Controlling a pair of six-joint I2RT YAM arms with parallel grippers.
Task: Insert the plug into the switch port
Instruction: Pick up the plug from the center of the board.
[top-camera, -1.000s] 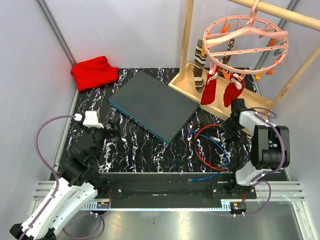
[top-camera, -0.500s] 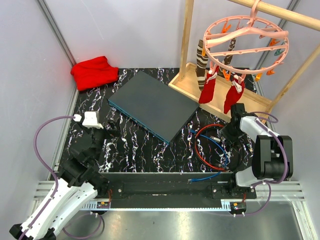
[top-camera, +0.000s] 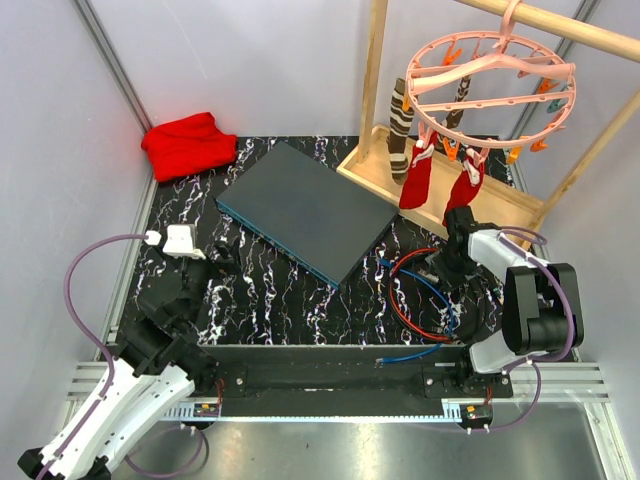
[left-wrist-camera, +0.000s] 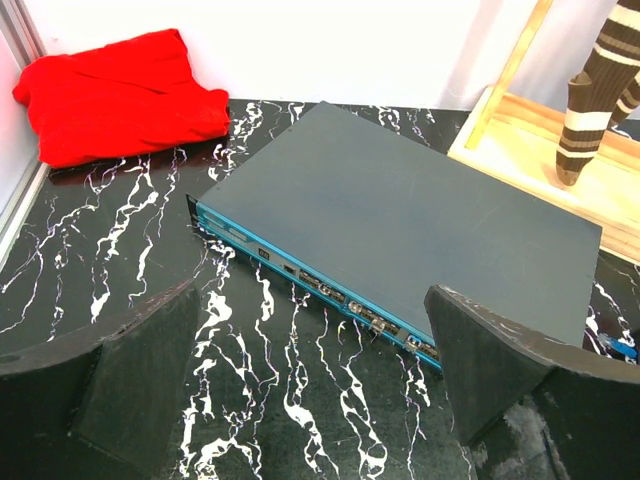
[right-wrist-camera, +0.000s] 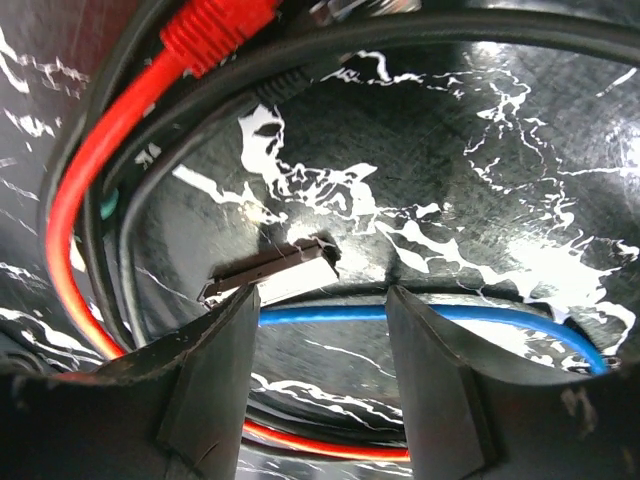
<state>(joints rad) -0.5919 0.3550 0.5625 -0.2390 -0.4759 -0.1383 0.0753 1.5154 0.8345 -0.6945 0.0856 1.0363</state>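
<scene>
Over the cable coil at the right of the surface, the right pincer (right-wrist-camera: 320, 300) hangs low with its fingers apart, gripping nothing. A blue cable (right-wrist-camera: 450, 315) runs across the gap from one finger to the other. Just past one fingertip lies the plug (right-wrist-camera: 285, 270), a small clear piece with a dark top, seemingly loose beside the blue cable. Its long axis lies nearly flat on the surface and roughly in line with the cable. It therefore runs across the gap, not through it, so I judge the wrist must turn or shift before the pincer can close on it squarely. A red cable (right-wrist-camera: 60, 220) and a black cable (right-wrist-camera: 400, 35) loop close around the spot and could be caught up.

The right arm is much the nearer to the plug. From this pincer the switch (top-camera: 305, 210) lies to the left and farther back, set diagonally. Its teal port edge (left-wrist-camera: 330, 295) faces the near left, away from the plug and toward the left arm. The left pincer (left-wrist-camera: 312, 290) looks straight at that edge, spread wide and empty.

The surface (top-camera: 270, 300) is black with white marbling. A red cloth (top-camera: 188, 143) lies in the far left corner. At the far right a wooden tray (top-camera: 500, 195) carries a frame, with a pink peg hanger (top-camera: 490, 80) holding socks (top-camera: 415, 180). Pale walls close the room in.
</scene>
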